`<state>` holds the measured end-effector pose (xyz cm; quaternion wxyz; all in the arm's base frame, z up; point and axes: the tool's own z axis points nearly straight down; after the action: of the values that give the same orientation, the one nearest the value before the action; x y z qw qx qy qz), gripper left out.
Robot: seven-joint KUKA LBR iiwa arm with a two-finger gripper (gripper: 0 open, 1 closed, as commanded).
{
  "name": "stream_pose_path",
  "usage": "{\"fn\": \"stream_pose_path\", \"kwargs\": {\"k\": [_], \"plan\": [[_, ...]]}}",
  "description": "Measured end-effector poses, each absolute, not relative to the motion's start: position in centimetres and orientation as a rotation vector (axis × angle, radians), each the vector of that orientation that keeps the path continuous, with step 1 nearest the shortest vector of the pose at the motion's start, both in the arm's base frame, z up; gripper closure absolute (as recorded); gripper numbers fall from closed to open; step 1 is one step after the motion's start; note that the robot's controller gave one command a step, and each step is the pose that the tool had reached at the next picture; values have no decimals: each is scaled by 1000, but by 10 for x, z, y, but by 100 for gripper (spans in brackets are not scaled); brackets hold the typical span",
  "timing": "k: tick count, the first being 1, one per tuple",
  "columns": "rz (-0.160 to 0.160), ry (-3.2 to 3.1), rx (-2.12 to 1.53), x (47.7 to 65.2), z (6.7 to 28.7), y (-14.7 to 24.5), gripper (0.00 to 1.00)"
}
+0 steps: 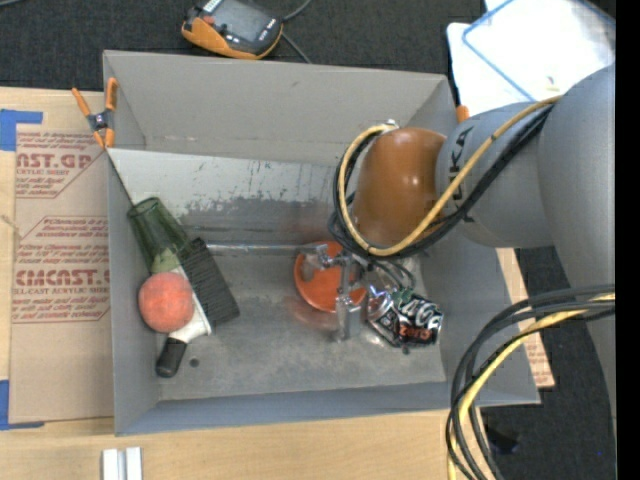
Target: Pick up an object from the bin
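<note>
— Gripper (345,306), location?
— Mine: low over the bin (270,313) floor, right of centre, touching or just beside an orange-red round thing (316,280). Open or closed: I cannot tell.
— Risk?
— Crumpled black-and-red wrapper (405,320) close by; likely to snag, or the round thing skids off.

To the left you have a dark green cup (155,230) lying on its side, a black brush (208,281) beside it, a salmon ball (165,301) next to the brush, and a black cylinder (170,357) below the ball.
</note>
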<state>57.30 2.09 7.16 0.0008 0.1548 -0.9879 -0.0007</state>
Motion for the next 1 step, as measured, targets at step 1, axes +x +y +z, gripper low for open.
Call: {"fn": "stream_pose_path", "kwargs": {"k": [1], "plan": [[-2,-3124,394,558,70,31,0]]}}
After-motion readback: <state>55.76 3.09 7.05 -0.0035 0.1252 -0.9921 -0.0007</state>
